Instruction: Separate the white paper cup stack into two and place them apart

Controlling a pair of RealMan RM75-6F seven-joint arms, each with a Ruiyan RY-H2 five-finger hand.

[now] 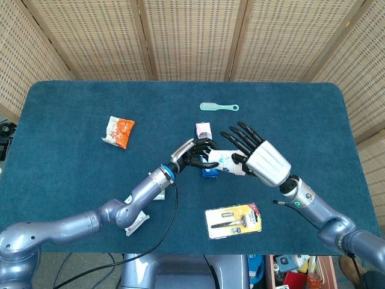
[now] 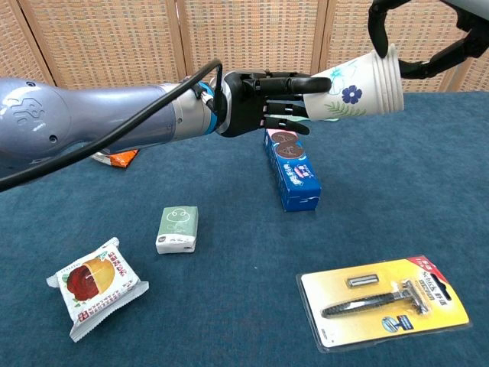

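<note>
Two robot hands meeting above the middle of the blue table (image 1: 72, 108), well clear of its surface. Left robot hand (image 2: 256, 103) wrapped around the narrow base end of the white paper cup stack (image 2: 355, 82), held on its side with the rims pointing right. Right robot hand (image 1: 255, 153) spread wide, fingers (image 1: 240, 133) apart over the rim end; one dark fingertip (image 2: 377, 30) hooked at the rims, firm grasp not discernible. Directly beneath the stack, a blue cookie box (image 2: 291, 170). Further back, a green comb (image 1: 219, 107) and an orange snack packet (image 1: 118, 132). Near the front edge, a razor pack (image 2: 384, 300), a small green pack (image 2: 177, 228) and a fruit-print sachet (image 2: 93, 285).
</note>
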